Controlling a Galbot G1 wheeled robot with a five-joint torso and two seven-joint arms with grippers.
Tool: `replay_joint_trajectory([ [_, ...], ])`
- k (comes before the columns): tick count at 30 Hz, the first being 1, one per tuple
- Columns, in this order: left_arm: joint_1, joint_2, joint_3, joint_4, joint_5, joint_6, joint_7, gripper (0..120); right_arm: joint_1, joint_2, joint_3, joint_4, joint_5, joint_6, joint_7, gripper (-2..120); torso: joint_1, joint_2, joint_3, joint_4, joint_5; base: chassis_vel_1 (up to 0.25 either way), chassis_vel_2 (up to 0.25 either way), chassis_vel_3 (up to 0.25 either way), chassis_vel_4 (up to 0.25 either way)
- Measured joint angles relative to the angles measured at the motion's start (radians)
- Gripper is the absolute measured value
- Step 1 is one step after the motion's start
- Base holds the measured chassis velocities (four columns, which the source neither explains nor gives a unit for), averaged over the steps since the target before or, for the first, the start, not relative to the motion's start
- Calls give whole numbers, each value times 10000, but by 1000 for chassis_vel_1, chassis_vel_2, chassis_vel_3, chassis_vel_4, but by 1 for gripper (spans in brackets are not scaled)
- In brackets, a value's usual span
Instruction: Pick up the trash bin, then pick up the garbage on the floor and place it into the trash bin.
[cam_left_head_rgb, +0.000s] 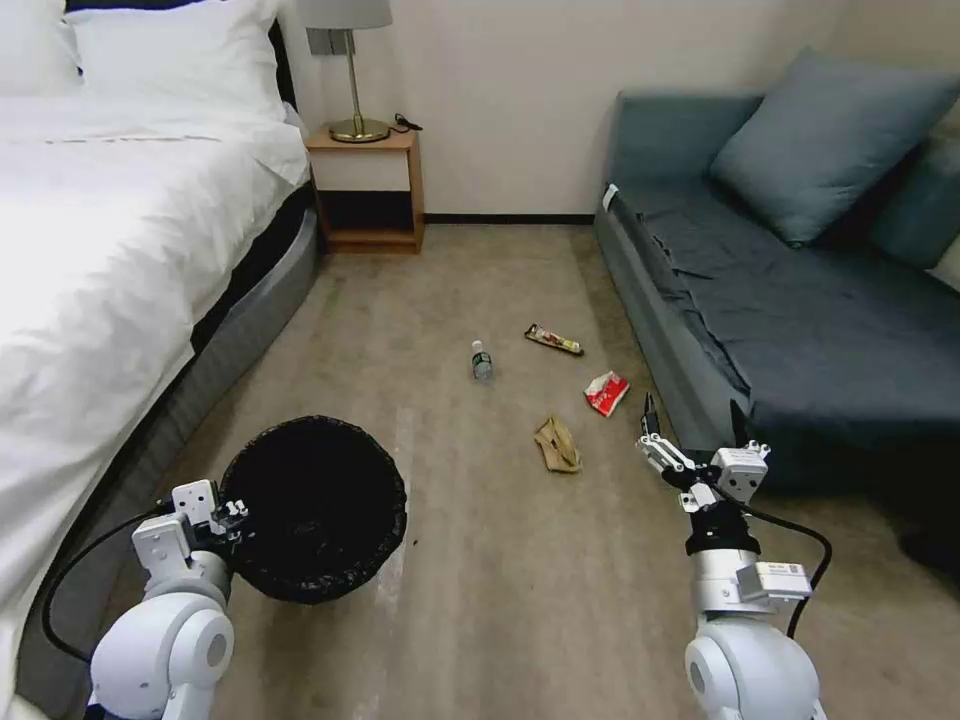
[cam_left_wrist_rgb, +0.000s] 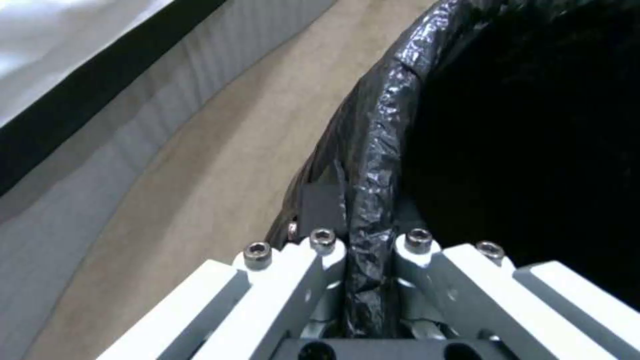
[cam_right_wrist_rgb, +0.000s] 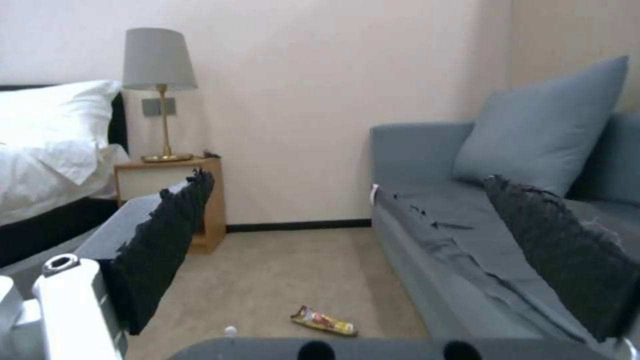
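My left gripper (cam_left_head_rgb: 232, 517) is clamped on the near-left rim of the bin (cam_left_head_rgb: 315, 510), which sits low in the head view beside the bed (cam_left_head_rgb: 110, 250). In the left wrist view the fingers (cam_left_wrist_rgb: 320, 260) pinch a fold of the black bag (cam_left_wrist_rgb: 373, 165) over the rim, one inside and one outside, closed tight on it. I cannot tell from these views whether the bin is lifted or resting on the carpet (cam_left_head_rgb: 470, 600).

My right gripper (cam_left_head_rgb: 692, 418) hangs over the floor just in front of the sofa (cam_left_head_rgb: 780, 320), its jaws spread wide and holding nothing. In the right wrist view I see both dark pads (cam_right_wrist_rgb: 167, 240) well apart, with open carpet between them.

The garbage lies on the carpet between bed and sofa. The tan wad (cam_left_head_rgb: 556, 444) is nearest to me, between the bin and my right gripper. The red-and-white packet (cam_left_head_rgb: 606, 392) lies just beyond it, close to the sofa's base and near the right gripper's tip. The bottle (cam_left_head_rgb: 482, 361) lies farther out, toward the middle of the floor, and the wrapper (cam_left_head_rgb: 554, 340) is farthest, to the bottle's right. The wrapper (cam_right_wrist_rgb: 323, 321) also shows in the right wrist view, between the pads.

A nightstand (cam_left_head_rgb: 365, 190) with a lamp (cam_left_head_rgb: 352, 70) stands against the far wall.
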Motion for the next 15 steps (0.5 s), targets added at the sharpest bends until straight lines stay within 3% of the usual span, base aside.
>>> replay_joint_trajectory([
  [15,21,-37,5,3,2,-45,5,3,-4,0,-4,-52,-56,23,-14,100,0,0,0,-1,0,-210,209,212,-216],
])
